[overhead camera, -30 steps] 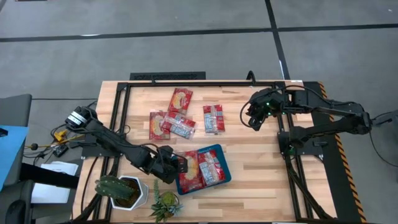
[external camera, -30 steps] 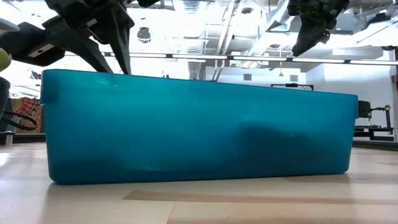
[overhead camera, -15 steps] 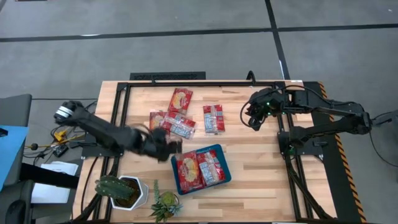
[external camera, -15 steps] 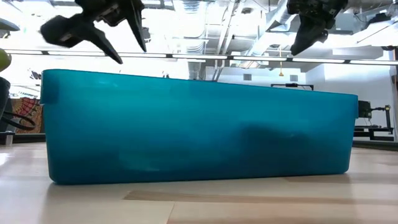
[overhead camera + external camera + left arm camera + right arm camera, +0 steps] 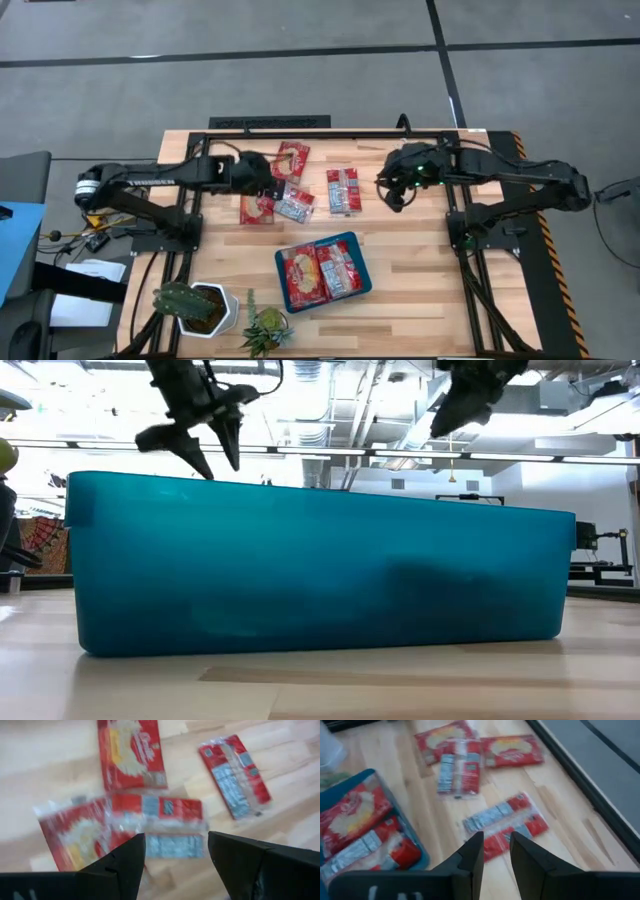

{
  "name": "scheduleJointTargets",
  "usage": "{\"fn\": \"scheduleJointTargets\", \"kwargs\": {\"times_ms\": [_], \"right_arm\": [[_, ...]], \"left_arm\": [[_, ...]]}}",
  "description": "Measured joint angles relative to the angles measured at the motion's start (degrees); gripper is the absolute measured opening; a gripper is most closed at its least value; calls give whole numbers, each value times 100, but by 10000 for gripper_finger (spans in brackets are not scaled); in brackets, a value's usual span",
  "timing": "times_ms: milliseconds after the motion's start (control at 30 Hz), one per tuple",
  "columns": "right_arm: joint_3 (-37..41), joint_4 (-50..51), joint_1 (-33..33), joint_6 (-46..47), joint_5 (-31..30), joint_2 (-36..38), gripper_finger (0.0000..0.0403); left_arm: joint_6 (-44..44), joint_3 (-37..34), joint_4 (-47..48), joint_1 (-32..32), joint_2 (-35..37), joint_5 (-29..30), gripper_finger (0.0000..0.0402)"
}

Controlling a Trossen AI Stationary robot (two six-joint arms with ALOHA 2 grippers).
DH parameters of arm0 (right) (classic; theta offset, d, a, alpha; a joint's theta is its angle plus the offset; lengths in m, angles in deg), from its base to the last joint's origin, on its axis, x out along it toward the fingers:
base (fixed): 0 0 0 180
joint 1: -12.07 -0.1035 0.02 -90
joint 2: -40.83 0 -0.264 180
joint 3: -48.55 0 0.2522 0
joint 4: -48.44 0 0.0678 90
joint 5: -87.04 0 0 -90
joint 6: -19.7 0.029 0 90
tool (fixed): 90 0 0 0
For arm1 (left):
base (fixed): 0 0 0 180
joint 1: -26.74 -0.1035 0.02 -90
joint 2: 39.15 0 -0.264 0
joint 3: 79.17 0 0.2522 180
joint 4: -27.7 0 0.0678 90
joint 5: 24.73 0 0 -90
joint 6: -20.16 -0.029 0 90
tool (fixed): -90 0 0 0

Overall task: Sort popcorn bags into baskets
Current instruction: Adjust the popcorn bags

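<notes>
Four red popcorn bags lie flat on the wooden table: one near the far edge (image 5: pixel 291 160), two overlapping (image 5: pixel 257 205) (image 5: pixel 294 205), and one apart (image 5: pixel 343 190). More bags (image 5: pixel 322 272) lie in the teal basket (image 5: pixel 280 262), whose wall fills the low view (image 5: pixel 320 570). My left gripper (image 5: pixel 268 178) (image 5: pixel 175 855) hovers open above the overlapping pair (image 5: pixel 170 825). My right gripper (image 5: pixel 393 195) (image 5: pixel 496 842) is narrowly open in the air, just right of the lone bag (image 5: pixel 505 822).
A white pot with a cactus (image 5: pixel 195 305) and a small leafy plant (image 5: pixel 267 327) stand at the near-left corner. A black frame (image 5: pixel 330 132) runs along the table's edges. Bare wood lies right of the basket (image 5: pixel 420 265).
My left gripper has risen from the basket's left rim and swung toward the far edge, stopping above the overlapping bags, and has opened wider. My right gripper has shifted slightly left toward the lone bag. No bag has moved.
</notes>
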Motion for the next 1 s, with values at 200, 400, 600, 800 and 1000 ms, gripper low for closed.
{"fn": "scheduleJointTargets", "kwargs": {"times_ms": [200,400,600,800,1000], "right_arm": [[2,-100,-32,-151,16,-581,118],[9,-47,-34,-298,93,-808,118],[4,-140,50,-187,91,-864,118],[2,-657,244,361,40,-1189,118],[7,-1192,427,363,45,-1711,118]], "left_arm": [[-1738,-203,-574,-767,-179,-636,204],[-4021,-205,-1332,-1083,-820,-1276,204],[-4409,528,-1135,-1512,-1789,-1226,203],[-3208,1505,-52,-2279,-2558,-1054,203],[-2815,1572,-268,-3221,-2549,-1809,203]]}}
